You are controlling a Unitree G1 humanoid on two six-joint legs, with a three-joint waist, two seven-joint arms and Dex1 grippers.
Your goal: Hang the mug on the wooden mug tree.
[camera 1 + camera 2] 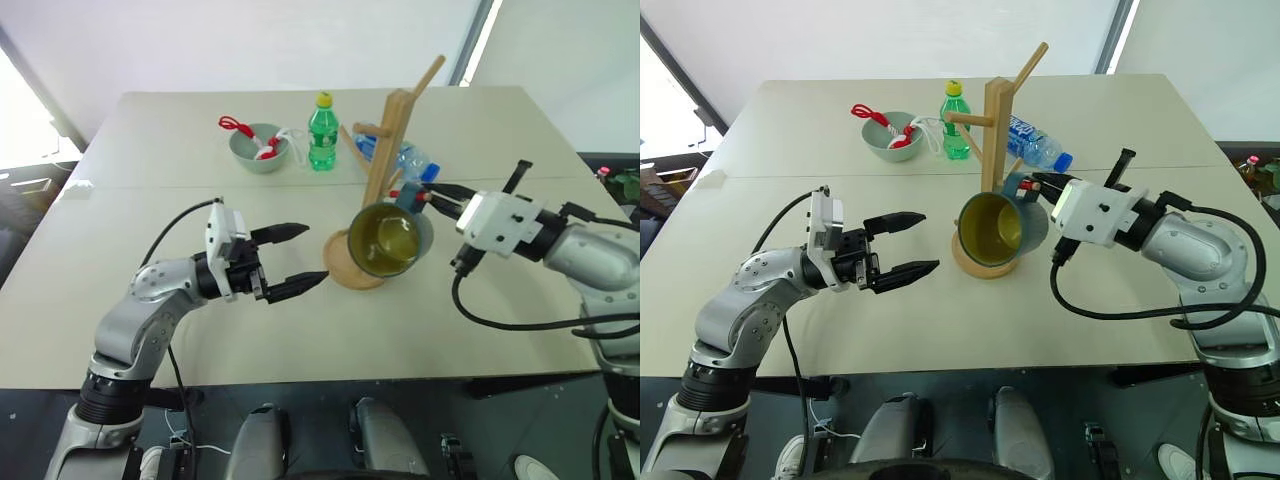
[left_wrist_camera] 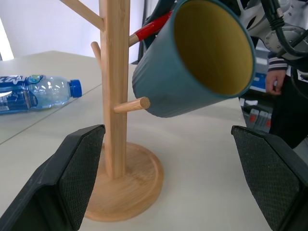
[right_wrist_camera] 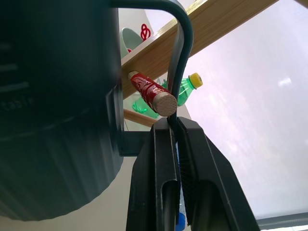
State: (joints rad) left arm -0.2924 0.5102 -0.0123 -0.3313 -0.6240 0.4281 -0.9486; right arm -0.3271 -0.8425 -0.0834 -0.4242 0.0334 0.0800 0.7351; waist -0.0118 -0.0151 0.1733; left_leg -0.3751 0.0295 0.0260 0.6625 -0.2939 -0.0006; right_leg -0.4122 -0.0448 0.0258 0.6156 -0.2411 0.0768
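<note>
The slate-blue mug (image 1: 385, 240) with its yellow-olive inside hangs tilted beside the post of the wooden mug tree (image 1: 385, 150), its mouth facing me. My right gripper (image 3: 177, 127) is shut on the mug's thin loop handle (image 3: 185, 53). A red-wrapped peg (image 3: 149, 94) of the tree pokes through that loop. My left gripper (image 1: 315, 255) is open and empty, a short way left of the tree's round base (image 1: 345, 268) and pointing at it. In the left wrist view its two fingers (image 2: 72, 178) frame the mug (image 2: 192, 62) and a bare lower peg (image 2: 132, 104).
Behind the tree stand a green bottle (image 1: 322, 132) and a grey-green bowl (image 1: 258, 148) holding red-and-white items. A clear water bottle (image 1: 1038, 145) lies on its side behind the tree. A person's hand (image 2: 275, 82) shows beyond the table's right side.
</note>
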